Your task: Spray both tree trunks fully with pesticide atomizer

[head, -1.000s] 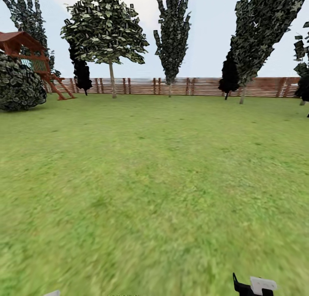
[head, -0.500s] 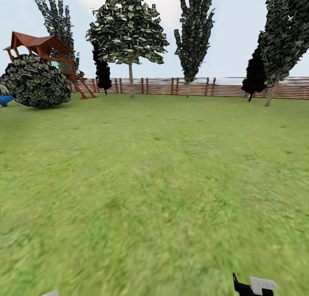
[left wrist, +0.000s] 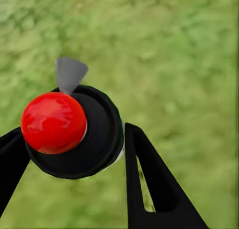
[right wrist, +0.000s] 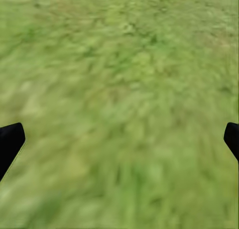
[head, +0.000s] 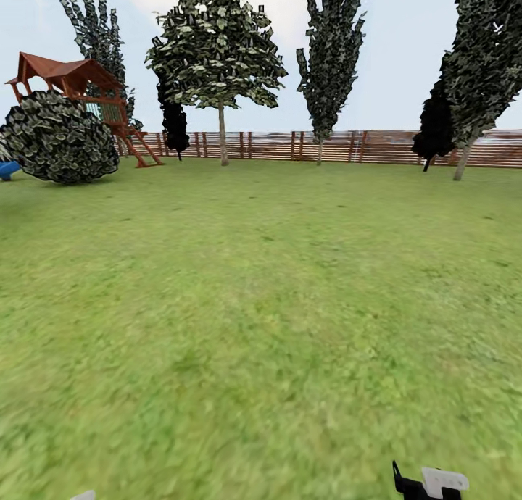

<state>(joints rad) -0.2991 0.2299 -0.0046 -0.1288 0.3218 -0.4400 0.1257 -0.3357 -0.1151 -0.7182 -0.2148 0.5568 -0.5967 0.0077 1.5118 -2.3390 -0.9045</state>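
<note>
a broad lawn [head: 261,304] is seen from the head view, closed at its far edge by a brown slatted wooden fence [head: 377,146]. along that far edge five thin-stemmed trees can be counted with their stems visible: one with a broad leafy crown [head: 217,43], one narrow column [head: 330,51], one leaning at the far right [head: 482,58], and two black columnar ones, the first [head: 174,123] beside the broad-crowned tree and the second [head: 433,130] beside the leaning tree. a sixth crown [head: 94,36] rises behind a red-roofed wooden playhouse [head: 69,80] at the far left corner of the lawn. one round leafy bush [head: 58,138] stands in front of the playhouse, with a small blue object [head: 7,169] just beside it.

one pesticide atomizer [left wrist: 69,132] is seen in the left wrist view, held over the grass. it is viewed end-on, so its long axis runs along the line of sight; one red round cap [left wrist: 53,122] sits on a black circular body, and one grey nozzle [left wrist: 69,73] juts sideways from it. the left gripper [left wrist: 74,154] is pinching the atomizer, with one black finger [left wrist: 149,184] on each side of the body.

the right gripper [right wrist: 119,139] is spread wide over bare grass, its two black fingertips [right wrist: 10,142] well apart with nothing between them. a part of the right arm [head: 431,482] is seen at the near edge of the head view.
</note>
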